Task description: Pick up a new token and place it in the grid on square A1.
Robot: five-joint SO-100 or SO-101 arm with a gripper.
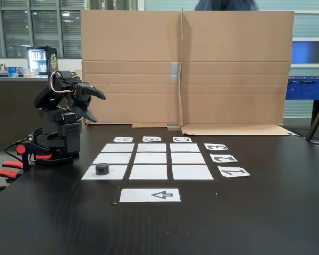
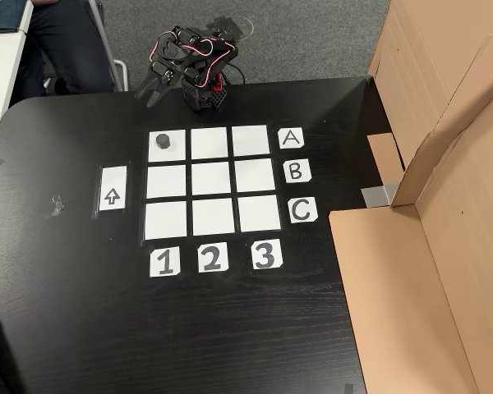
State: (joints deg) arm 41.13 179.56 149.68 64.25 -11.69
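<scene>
**Token resting on corner cell A1, arm folded back**

The token (image 1: 101, 169) sits upright on square A1 (image 1: 112, 172), toward the cell's left side in the fixed view; in the other view the token (image 2: 163, 141) lies in the upper left part of square A1 (image 2: 175, 154), the cell in line with the "A" label (image 2: 290, 138) and the "1" label (image 2: 165, 262). Nothing touches it. The grid (image 2: 212, 183) shows eight other blank cells. In the fixed view the letter labels behind the grid are seen at a flat angle and are hard to read. A white arrow sheet (image 1: 150, 195) lies just beside the grid on the dark desk (image 1: 244, 223).

The arm is folded up at the desk's edge, well apart from the token. Its tool (image 1: 94, 106) hangs in the air, the two fingers spread with a clear gap and nothing between them; in the other view the tool (image 2: 150, 89) points off toward the desk edge and its tips blur into the dark surface. Red clamps (image 1: 13, 159) grip the desk by the base. A cardboard wall (image 1: 186, 69) stands behind the grid, cut off at the right in the other view.
</scene>
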